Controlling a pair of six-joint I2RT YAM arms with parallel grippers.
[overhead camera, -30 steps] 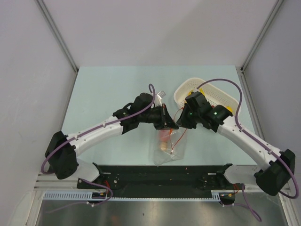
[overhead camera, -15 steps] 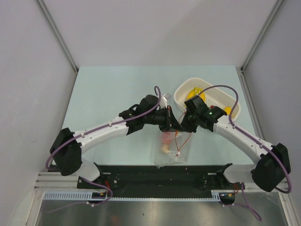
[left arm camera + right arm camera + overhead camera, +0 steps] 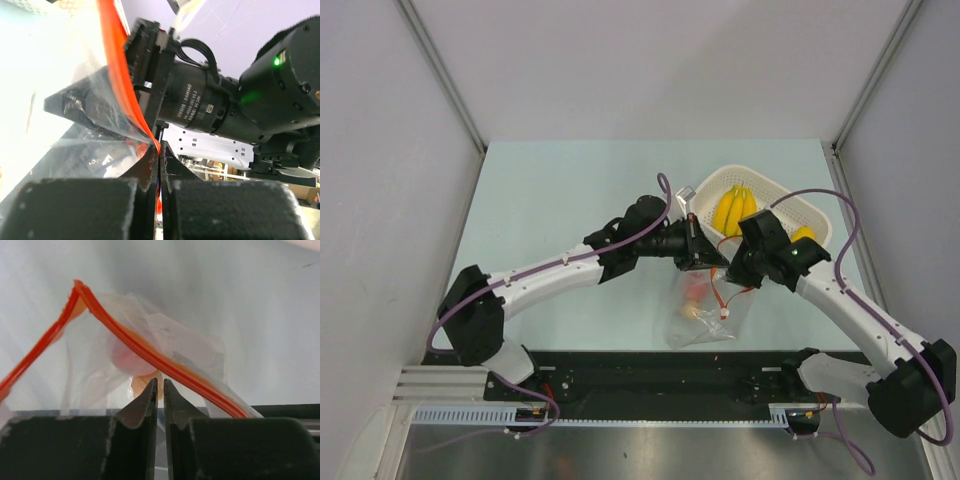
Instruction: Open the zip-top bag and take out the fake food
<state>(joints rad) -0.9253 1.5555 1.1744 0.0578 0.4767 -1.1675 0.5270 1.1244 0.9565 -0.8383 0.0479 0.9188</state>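
Note:
The zip-top bag (image 3: 705, 318), clear with a red zip strip (image 3: 150, 354), hangs between my two grippers, its mouth parted. My left gripper (image 3: 705, 262) is shut on the red strip (image 3: 120, 85), which runs up from its fingertips (image 3: 152, 162). My right gripper (image 3: 730, 276) faces it from the right, jaws nearly together, reaching into the bag's open mouth. Inside the bag sit a red piece of fake food (image 3: 129, 358) and a tan piece (image 3: 141, 385), also visible from above (image 3: 693, 300). A yellow banana bunch (image 3: 733, 208) lies in the white basket (image 3: 705, 192).
The white perforated basket stands at the back right, just behind both grippers, with a yellow lemon-like fruit (image 3: 804, 236) at its right end. The black rail (image 3: 650, 372) runs along the near table edge under the hanging bag.
Both arms have shifted right and slightly toward the near edge, carrying the bag with them. The right arm covers less of the basket, so more of the bananas shows. The right jaws have narrowed.

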